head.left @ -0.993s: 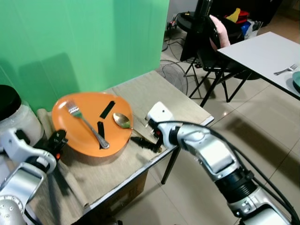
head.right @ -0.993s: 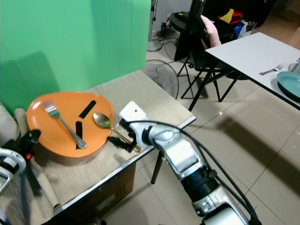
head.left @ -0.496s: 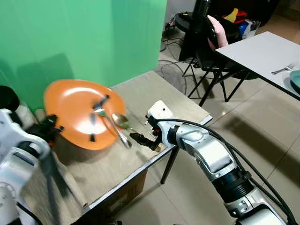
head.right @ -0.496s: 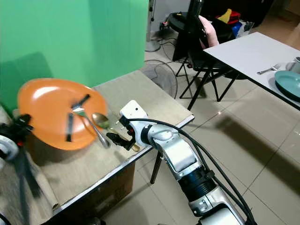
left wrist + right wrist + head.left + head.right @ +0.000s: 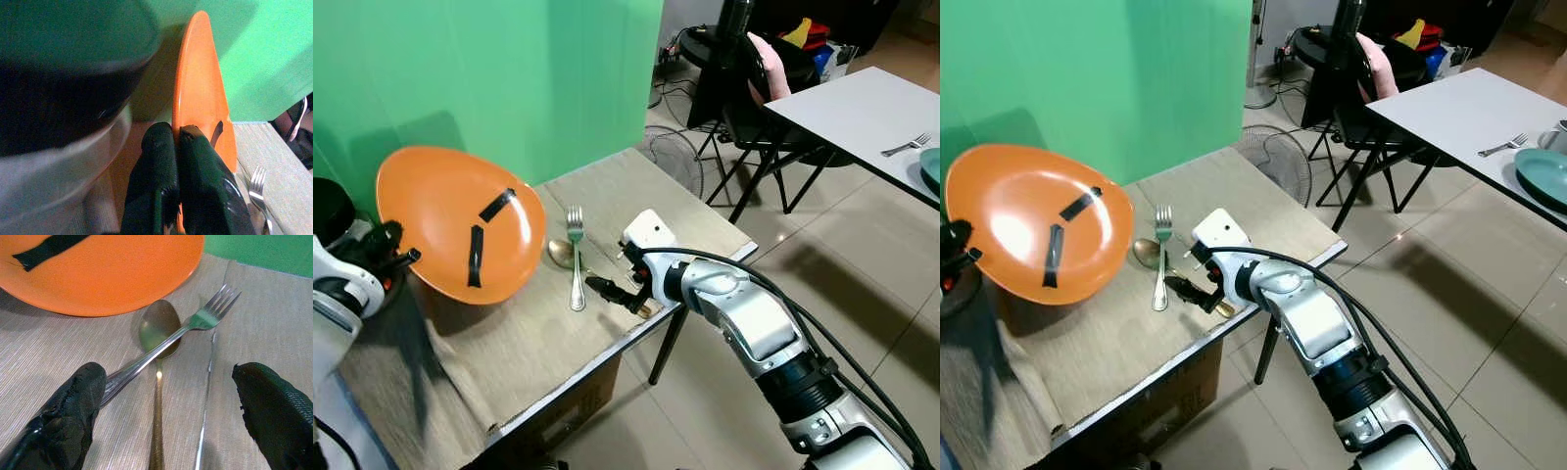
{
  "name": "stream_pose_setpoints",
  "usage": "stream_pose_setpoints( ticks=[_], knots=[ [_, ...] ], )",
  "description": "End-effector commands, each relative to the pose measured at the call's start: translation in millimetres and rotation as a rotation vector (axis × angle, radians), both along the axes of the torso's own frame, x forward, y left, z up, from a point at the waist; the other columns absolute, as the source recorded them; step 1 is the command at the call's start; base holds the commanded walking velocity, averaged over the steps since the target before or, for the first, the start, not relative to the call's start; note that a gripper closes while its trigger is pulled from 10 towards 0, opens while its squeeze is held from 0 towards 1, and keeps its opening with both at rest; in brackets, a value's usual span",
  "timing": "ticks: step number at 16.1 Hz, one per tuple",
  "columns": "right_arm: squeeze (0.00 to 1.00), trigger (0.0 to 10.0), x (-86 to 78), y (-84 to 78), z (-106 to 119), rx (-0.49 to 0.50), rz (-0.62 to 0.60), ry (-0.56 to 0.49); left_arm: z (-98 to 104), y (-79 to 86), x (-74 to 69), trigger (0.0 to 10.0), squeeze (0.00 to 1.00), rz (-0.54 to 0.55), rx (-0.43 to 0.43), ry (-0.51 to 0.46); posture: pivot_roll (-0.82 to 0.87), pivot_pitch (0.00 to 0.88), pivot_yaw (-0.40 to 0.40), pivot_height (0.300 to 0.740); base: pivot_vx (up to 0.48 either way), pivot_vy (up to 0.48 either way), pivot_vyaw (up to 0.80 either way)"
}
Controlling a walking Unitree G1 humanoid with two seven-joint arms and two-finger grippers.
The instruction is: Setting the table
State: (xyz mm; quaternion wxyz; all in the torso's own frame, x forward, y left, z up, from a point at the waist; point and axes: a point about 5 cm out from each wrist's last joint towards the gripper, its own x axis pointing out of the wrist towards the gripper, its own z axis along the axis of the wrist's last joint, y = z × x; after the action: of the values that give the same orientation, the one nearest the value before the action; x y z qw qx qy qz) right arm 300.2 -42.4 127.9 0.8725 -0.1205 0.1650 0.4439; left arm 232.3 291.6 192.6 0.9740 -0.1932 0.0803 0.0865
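Note:
My left gripper [image 5: 177, 139] is shut on the rim of an orange plate [image 5: 455, 225], which it holds lifted and steeply tilted above the left of the wooden table [image 5: 636, 196]. Two strips of black tape cross the plate's face. A silver fork [image 5: 575, 259] lies on the table with its handle across a gold spoon [image 5: 559, 254]. My right gripper [image 5: 607, 291] rests low near the table's front edge, open. Its fingers [image 5: 68, 426] stand on either side of the spoon's handle and the fork [image 5: 195, 323], touching neither.
A big jar with a black lid [image 5: 328, 211] stands close by the left gripper. A green screen backs the table. To the right are a black chair [image 5: 754, 88], a floor fan [image 5: 674, 157] and a white table [image 5: 862, 108] with a fork. A cardboard box [image 5: 568, 411] sits under the wooden table.
The left gripper has raised and tipped the plate up to the left. The fork slid off the plate onto the table, landing across the spoon. The right gripper has stayed in place.

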Motion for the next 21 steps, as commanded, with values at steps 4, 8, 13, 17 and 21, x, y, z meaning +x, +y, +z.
stream_pose_setpoints(
  ticks=[4,8,13,17,21],
  knots=[
    [0.0,10.0,9.6,-4.9,15,0.031,-0.038,-0.058,37,-9.5,1.6,0.0,0.0,-0.076,0.13,-0.129,-0.03,0.009,-0.054,0.74,0.0,0.0,0.0],
    [0.0,10.0,17.4,-10.3,34,0.192,-0.144,-0.071,65,-18.7,-0.3,0.0,0.0,-0.13,0.074,-0.332,-0.02,0.002,-0.056,0.74,0.0,0.0,0.0],
    [0.07,10.0,17.7,-17.3,53,0.474,-0.215,-0.015,65,-41.6,3.1,0.0,0.0,-0.186,-0.219,-0.469,0.0,0.0,-0.053,0.74,0.0,0.0,0.0],
    [1.0,10.0,12.2,-57.9,62,0.793,-0.324,0.114,40,-69.9,12.2,0.0,0.0,-0.252,-0.331,-0.45,0.0,0.006,-0.039,0.74,0.0,0.0,0.0],
    [1.0,10.0,-2.6,-91.8,66,0.77,-0.427,0.046,37,-97.9,16.8,0.0,0.0,-0.323,-0.441,-0.491,0.0,0.028,-0.024,0.74,0.0,0.0,0.0]
  ],
)
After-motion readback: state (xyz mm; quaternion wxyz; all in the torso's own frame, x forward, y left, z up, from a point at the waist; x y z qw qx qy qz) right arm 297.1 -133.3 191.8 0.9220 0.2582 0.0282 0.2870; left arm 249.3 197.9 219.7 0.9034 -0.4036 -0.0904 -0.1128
